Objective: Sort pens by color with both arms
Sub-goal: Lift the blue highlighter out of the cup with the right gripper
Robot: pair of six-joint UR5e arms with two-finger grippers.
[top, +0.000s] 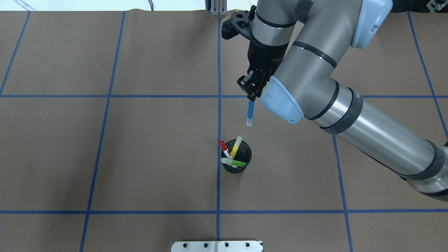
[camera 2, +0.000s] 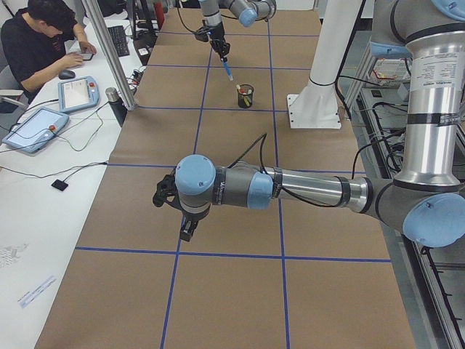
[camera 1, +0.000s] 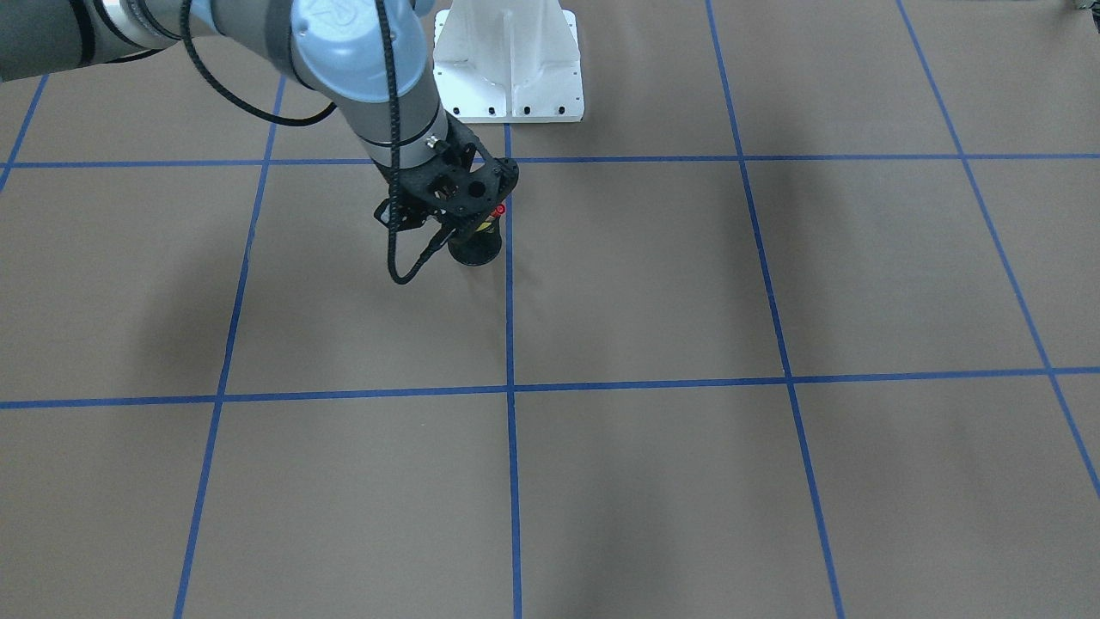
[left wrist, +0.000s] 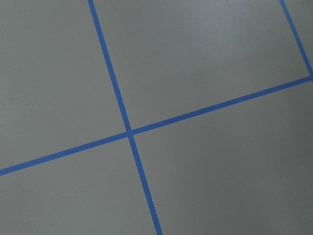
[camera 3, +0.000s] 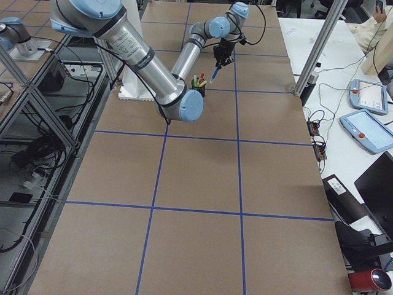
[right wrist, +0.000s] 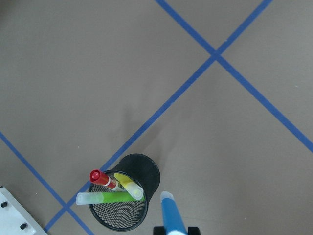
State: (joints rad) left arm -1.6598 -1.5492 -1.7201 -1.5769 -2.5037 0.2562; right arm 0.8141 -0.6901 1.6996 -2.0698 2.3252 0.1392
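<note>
Two right fingers [top: 252,95] pinch the blue pen [top: 250,113]; left fingers [camera 2: 187,231]: spread, cannot tell.

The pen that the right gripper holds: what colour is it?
The pen is blue with a pale end; the overhead exterior view shows it best.

Matt paper, glossy plastic, satin metal.
Brown paper [top: 157,140] lies smooth and dull under blue tape [top: 219,196]; the cup [right wrist: 146,178] is black wire mesh, the blue pen [right wrist: 172,218] shiny plastic, the right arm [top: 378,136] brushed metal.
</note>
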